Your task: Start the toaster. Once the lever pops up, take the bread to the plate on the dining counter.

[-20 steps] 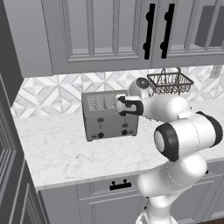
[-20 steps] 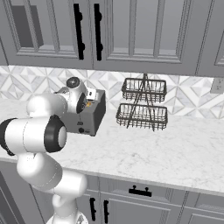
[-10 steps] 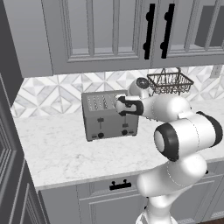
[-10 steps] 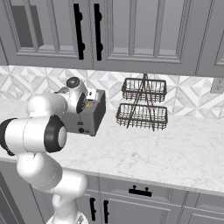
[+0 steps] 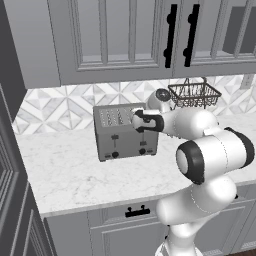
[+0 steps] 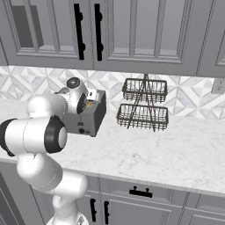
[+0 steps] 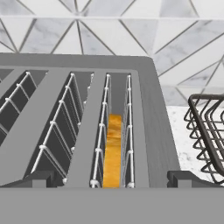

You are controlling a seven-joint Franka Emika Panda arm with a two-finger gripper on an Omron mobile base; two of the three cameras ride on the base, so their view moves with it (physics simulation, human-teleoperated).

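Observation:
The grey four-slot toaster [image 5: 123,134] stands on the marble worktop against the tiled wall. In the hand view I look down onto its top [image 7: 74,109]. The bread [image 7: 113,153] stands on edge deep in the rightmost slot, showing a golden-orange strip. My gripper [image 7: 111,181] hovers just above that slot, open, with the fingertips [image 7: 40,178] set wide on either side and nothing between them. From the left base view the hand [image 5: 141,122] sits over the toaster's right end, and the rightmost lever below it is visible. The plate and dining counter are out of view.
A dark two-tier wire basket rack [image 6: 143,105] stands on the worktop right of the toaster, close to my hand [image 6: 81,102]. Grey wall cabinets [image 5: 130,35] hang low overhead. Bare marble worktop [image 6: 167,149] stretches in front and to the right.

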